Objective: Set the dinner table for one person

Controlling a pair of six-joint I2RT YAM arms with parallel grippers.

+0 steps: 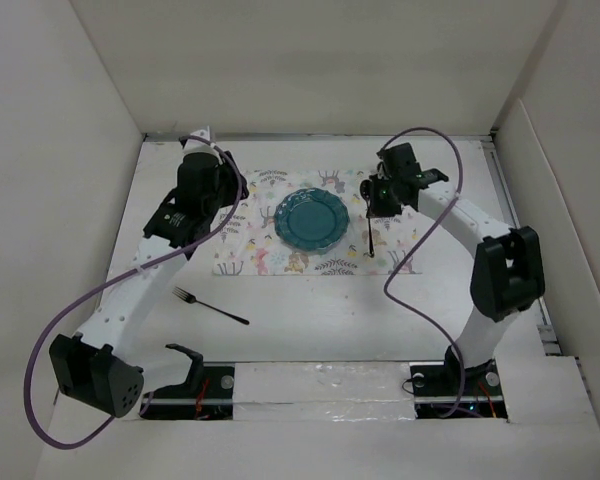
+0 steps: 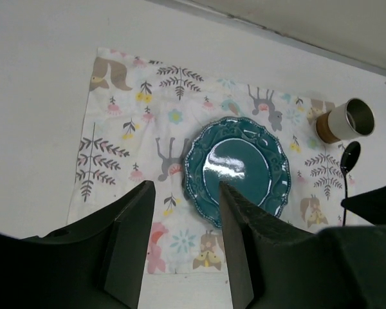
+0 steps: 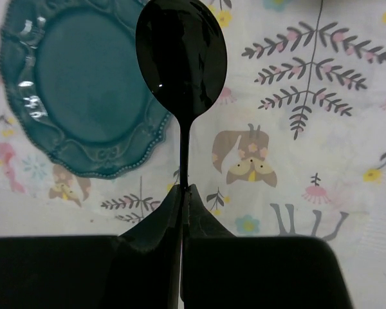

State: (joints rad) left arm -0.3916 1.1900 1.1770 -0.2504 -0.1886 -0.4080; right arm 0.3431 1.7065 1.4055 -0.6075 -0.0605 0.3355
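White walls box in a plain white counter [image 1: 330, 310], wide from left to right and lying beneath both arms. A printed placemat [image 1: 260, 250] sits toward its far side, with a teal plate [image 1: 309, 220] at the mat's middle. From where I stand, the right pincer [image 3: 183, 193] is pressed tight on the handle of a black spoon [image 3: 180, 58], which looks held off the mat just right of the plate. The spoon's long axis runs near to far, alongside the plate's right rim. Its bowl leads ahead of the fingertips and, going by the wrist views, points to the far side, close to a small cup [image 2: 347, 120]. The drop spot seems to lie straight below, so a plain lowering should do. The left pincer [image 2: 183, 238] hangs spread and empty above the mat, facing the plate. A fork [image 1: 210, 306] lies slanted on bare counter nearer than the mat, tines far-left and handle near-right. It is well apart from that pincer, yet the left arm is the closer one to fetch it.
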